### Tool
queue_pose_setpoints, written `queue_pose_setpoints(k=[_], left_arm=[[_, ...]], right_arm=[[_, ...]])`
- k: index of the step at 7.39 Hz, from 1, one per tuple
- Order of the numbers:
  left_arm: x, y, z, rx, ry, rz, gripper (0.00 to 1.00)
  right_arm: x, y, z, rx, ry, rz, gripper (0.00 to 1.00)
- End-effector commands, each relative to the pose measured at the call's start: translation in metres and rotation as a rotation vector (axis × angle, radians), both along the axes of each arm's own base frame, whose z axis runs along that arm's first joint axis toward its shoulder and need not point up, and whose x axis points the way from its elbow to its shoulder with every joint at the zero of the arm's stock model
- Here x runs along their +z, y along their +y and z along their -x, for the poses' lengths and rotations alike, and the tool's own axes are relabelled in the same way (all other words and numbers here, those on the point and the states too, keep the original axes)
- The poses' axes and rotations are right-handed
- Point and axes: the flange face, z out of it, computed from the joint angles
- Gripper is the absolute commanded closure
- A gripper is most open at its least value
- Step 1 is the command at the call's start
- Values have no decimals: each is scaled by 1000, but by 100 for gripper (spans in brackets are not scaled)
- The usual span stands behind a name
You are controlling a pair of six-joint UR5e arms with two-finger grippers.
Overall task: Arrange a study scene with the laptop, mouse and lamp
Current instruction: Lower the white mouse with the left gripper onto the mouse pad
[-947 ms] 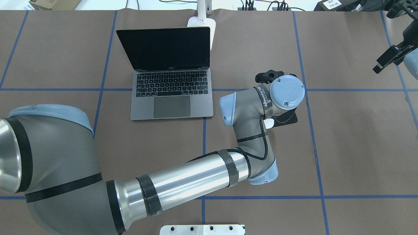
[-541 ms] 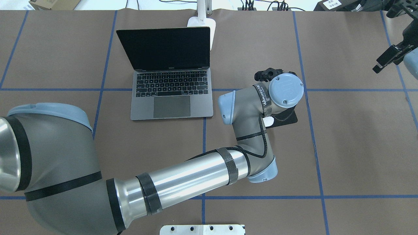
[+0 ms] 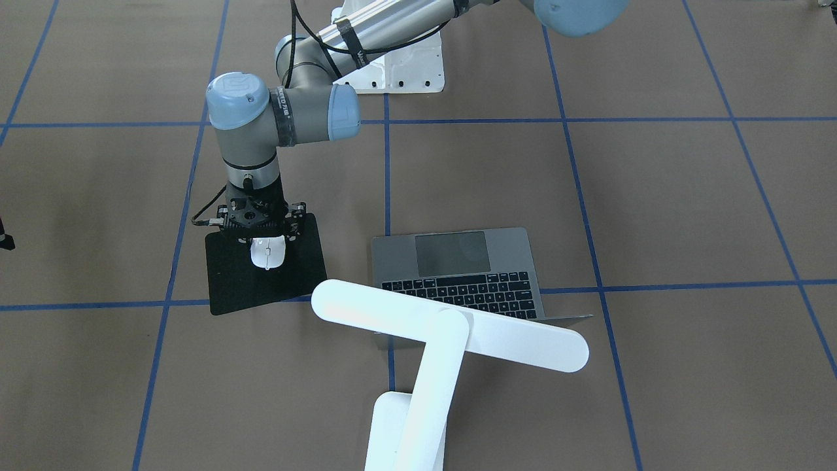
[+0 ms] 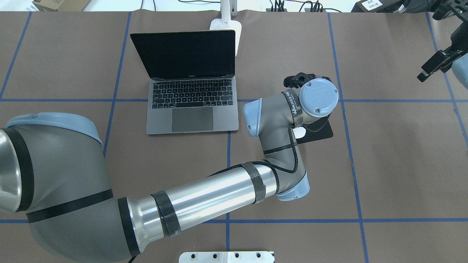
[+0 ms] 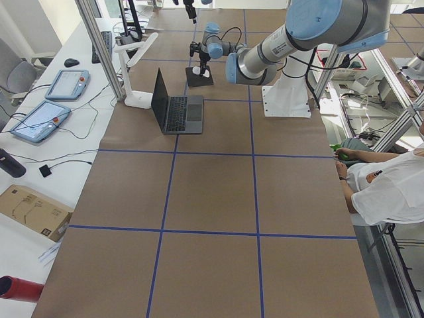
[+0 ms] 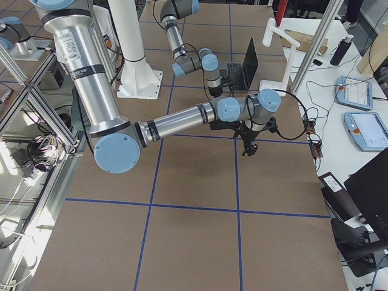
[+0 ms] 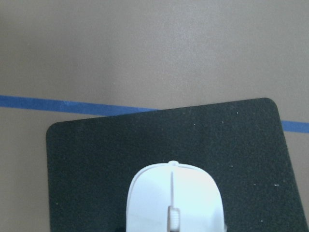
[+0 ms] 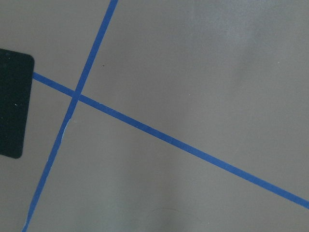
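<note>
The open laptop [image 4: 192, 106] stands at the far middle of the table, its dark screen up, and also shows in the front view [image 3: 458, 268]. The lamp [image 3: 451, 327] stands behind it, its bar head over the screen edge. The mouse [image 3: 268, 253] sits low on the black mat [image 3: 261, 291], to the robot's right of the laptop. My left gripper [image 3: 267, 239] points straight down and is shut on the mouse, which fills the bottom of the left wrist view [image 7: 174, 198]. My right gripper [image 4: 426, 73] hangs at the far right; I cannot tell whether it is open.
The white bolted pedestal [image 4: 226, 256] is at the near middle edge. My left arm stretches low across the table's middle. Blue tape lines cross the brown table cover [image 4: 395, 164]. The mat's corner shows in the right wrist view [image 8: 12, 101].
My left wrist has shifted slightly toward the far side and the laptop, and the mouse has moved with it over the mat. The right arm has not moved.
</note>
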Motion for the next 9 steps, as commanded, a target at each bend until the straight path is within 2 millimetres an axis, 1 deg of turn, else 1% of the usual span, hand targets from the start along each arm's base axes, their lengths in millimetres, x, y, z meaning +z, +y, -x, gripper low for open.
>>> queue_pose_setpoints(k=[1,2,3,4,5,7,8,9], left_arm=[[4,-2,-1,-3,-4,0,23],[4,-2,-1,-3,-4,0,20],[1,-1,0,-2,0,-3,20],[-6,-2,2,-2,7,-9,19],[-7,-3,3,-2,9,-10,19],[-26,-11,18,-12,38,-16,19],[-42,-15,32,-8,48,-9,19],[-57,-18,57,24,24,42,19]], right_arm=[[0,0,0,0,0,0,1],[0,0,0,0,0,0,1],[1,0,0,0,1,2,1],[1,-1,0,-1,0,1,1],[0,-1,0,-1,0,1,1],[0,-3,1,-1,2,0,1],[1,-3,1,-1,3,3,1],[2,-4,1,-1,3,3,1]])
